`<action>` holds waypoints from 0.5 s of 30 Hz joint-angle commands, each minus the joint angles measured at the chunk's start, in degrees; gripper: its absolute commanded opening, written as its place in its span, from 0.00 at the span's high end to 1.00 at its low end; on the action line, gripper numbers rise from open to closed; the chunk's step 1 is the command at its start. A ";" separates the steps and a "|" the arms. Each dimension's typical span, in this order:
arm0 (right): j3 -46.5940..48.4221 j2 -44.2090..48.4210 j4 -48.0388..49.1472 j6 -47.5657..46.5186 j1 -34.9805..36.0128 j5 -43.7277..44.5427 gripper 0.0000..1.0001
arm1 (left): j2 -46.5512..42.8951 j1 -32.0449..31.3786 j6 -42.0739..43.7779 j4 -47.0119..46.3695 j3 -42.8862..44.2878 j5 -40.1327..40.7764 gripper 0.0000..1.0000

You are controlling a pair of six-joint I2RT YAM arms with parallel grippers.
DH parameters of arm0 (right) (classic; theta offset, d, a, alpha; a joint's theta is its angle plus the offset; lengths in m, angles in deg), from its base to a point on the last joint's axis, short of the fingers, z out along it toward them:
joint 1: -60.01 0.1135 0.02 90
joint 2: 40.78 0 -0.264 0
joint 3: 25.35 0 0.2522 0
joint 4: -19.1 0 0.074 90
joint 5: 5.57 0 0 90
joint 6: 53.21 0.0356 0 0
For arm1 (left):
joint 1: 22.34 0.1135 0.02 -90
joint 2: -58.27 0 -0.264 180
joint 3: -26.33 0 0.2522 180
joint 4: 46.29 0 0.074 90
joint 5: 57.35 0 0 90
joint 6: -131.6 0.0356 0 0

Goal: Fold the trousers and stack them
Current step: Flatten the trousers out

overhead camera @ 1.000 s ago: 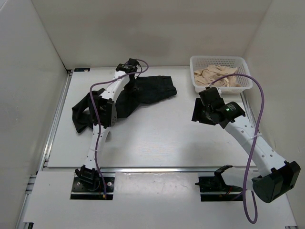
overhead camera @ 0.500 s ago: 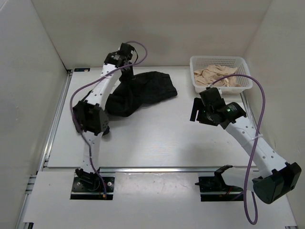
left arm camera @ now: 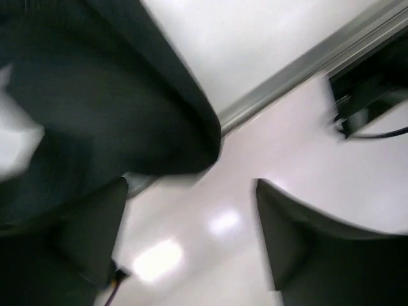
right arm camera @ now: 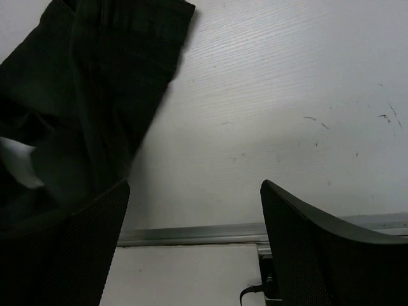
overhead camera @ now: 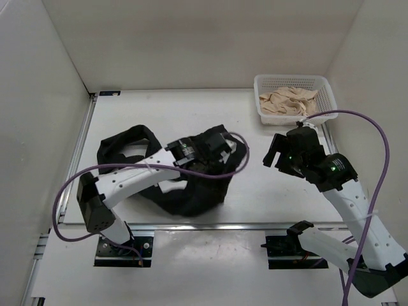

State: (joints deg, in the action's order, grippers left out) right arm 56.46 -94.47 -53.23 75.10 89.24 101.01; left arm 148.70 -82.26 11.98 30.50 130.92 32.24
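Biggest change first: hauled part of the black trousers [overhead camera: 194, 194] down toward the near edge within the last second. Now loosely spread left of centre, with a leg curving out at the left. Swung the left arm right round with them, leaving the left gripper [overhead camera: 220, 143] over the trousers' right end, jaws spread in the wrist view with bare table showing between and cloth hanging just off to one side. Nudged the right gripper [overhead camera: 278, 153] out a bit too, jaws wide apart, gripping nothing, near the trousers' right edge. Reads as repositioning, not folding yet, and needs flattening out before any fold. Head count, big to small: one table, one pair of trousers, two arms, one white basket [overhead camera: 260, 95] holding one pile of beige cloth [overhead camera: 290, 102], two grippers.
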 commanded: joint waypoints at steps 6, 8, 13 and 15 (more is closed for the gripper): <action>0.77 -3.52 -1.38 -1.03 -0.23 -1.37 0.10 | -2.54 2.69 -5.62 5.62 7.16 10.15 0.27; 1.29 -3.53 -1.38 -1.04 -0.23 -1.37 0.10 | -2.54 7.42 -3.87 0.36 7.17 9.03 0.66; 1.29 -2.13 -1.38 -1.04 -0.23 0.82 0.10 | 14.39 13.60 -1.14 -1.15 16.02 4.97 0.08; 0.77 -1.33 -2.17 -1.04 -0.23 0.82 0.10 | 23.15 14.91 -0.09 -0.62 23.38 2.63 0.00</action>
State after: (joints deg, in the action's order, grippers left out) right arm 56.46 -97.82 -54.74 74.90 89.22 100.79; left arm 161.73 -67.68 9.81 30.61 148.88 37.86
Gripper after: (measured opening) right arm 0.896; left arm 0.978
